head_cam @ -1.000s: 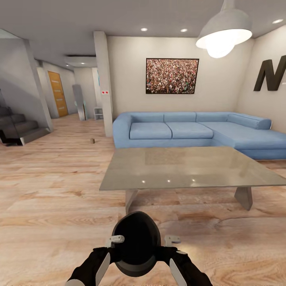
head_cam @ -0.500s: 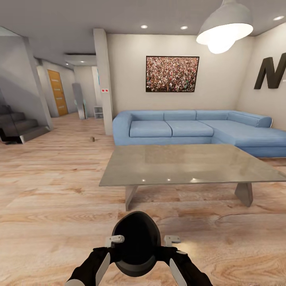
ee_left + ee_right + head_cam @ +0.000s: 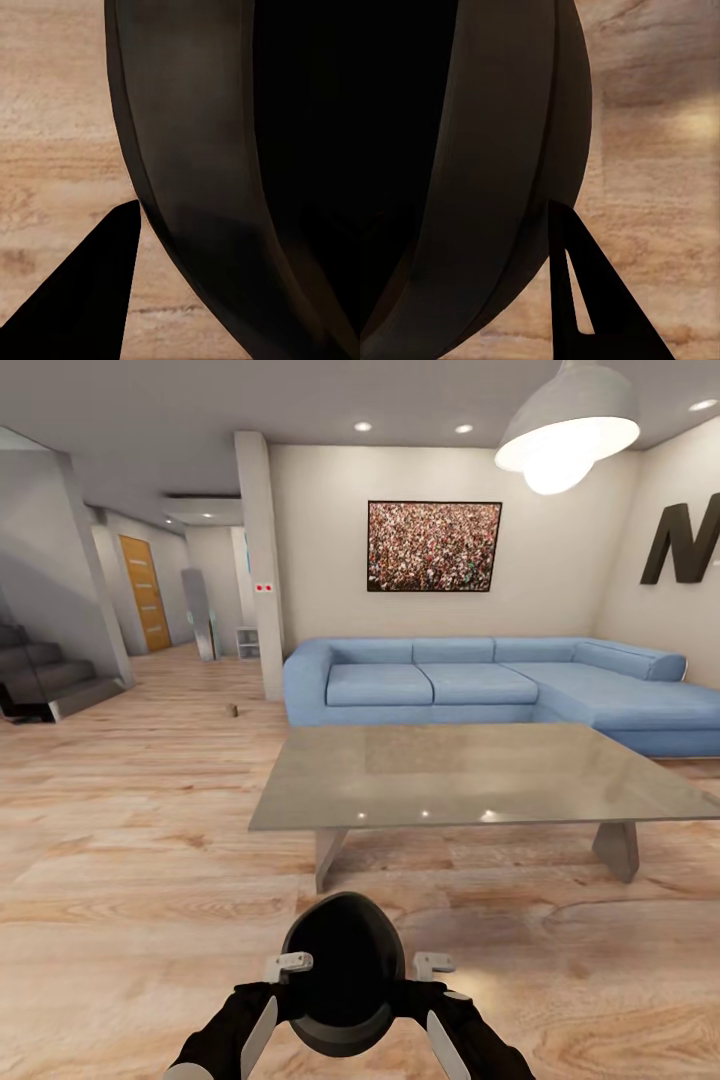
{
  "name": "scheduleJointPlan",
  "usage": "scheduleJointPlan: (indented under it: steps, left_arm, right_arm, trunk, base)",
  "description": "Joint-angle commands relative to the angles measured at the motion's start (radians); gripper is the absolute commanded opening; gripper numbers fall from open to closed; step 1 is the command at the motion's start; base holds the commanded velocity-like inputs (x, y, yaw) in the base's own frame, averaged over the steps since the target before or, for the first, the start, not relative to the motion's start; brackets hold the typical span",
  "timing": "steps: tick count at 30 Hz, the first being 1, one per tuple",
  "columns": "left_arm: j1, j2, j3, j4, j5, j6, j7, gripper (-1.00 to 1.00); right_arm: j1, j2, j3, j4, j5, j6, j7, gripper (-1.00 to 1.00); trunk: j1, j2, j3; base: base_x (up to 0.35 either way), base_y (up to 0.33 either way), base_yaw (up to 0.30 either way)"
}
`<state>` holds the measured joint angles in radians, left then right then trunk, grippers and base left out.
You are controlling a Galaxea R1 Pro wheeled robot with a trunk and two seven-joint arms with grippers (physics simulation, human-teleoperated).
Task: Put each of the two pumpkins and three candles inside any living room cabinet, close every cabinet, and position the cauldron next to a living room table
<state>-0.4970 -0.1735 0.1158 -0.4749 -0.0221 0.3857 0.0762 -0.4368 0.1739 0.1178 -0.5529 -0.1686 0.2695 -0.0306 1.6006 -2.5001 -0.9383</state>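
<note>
Low before the table [image 3: 470, 775], both arms press the black cauldron [image 3: 342, 970] between them; finger spread cannot be told.

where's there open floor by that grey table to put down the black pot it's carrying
The wood floor is bare between the black round cauldron, held between both arms, and the near edge of the grey glass-topped low table, and wide open off the table's left end. Behind the table the blue corner sofa crowds the gap.
</note>
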Motion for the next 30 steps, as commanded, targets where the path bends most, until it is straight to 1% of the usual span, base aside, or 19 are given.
scheduleJointPlan:
  steps: [1,17,22,29,30]
  left_arm:
    - [0.000,-0.001,-0.005,0.002,0.028,-0.001,-0.002,-1.00]
    - [0.000,-0.001,-0.005,0.002,0.028,-0.001,-0.002,-1.00]
    - [0.000,-0.001,-0.005,0.002,0.028,-0.001,-0.003,-1.00]
    - [0.000,-0.001,-0.005,0.002,0.028,-0.002,-0.002,-1.00]
    - [0.000,-0.001,-0.005,0.002,0.028,-0.002,-0.002,-1.00]
  right_arm:
    - [0.000,0.001,0.002,-0.002,-0.002,-0.048,0.003,-1.00]
    - [0.000,0.001,0.002,-0.002,-0.002,-0.048,0.003,-1.00]
    - [0.000,0.001,0.002,-0.002,-0.002,-0.048,0.003,-1.00]
    - [0.000,0.001,0.002,-0.002,-0.002,-0.047,0.003,-1.00]
    - [0.000,0.001,0.002,-0.002,-0.002,-0.047,0.003,-1.00]
  trunk:
    - [0.000,0.000,0.000]
    - [0.000,0.000,0.000]
    - [0.000,0.000,0.000]
    - [0.000,0.000,0.000]
    - [0.000,0.000,-0.004]
  base:
    - [0.271,0.000,0.000]
    - [0.287,0.000,0.000]
    - [0.176,0.000,0.000]
    - [0.027,0.000,0.000]
    - [0.003,0.000,0.000]
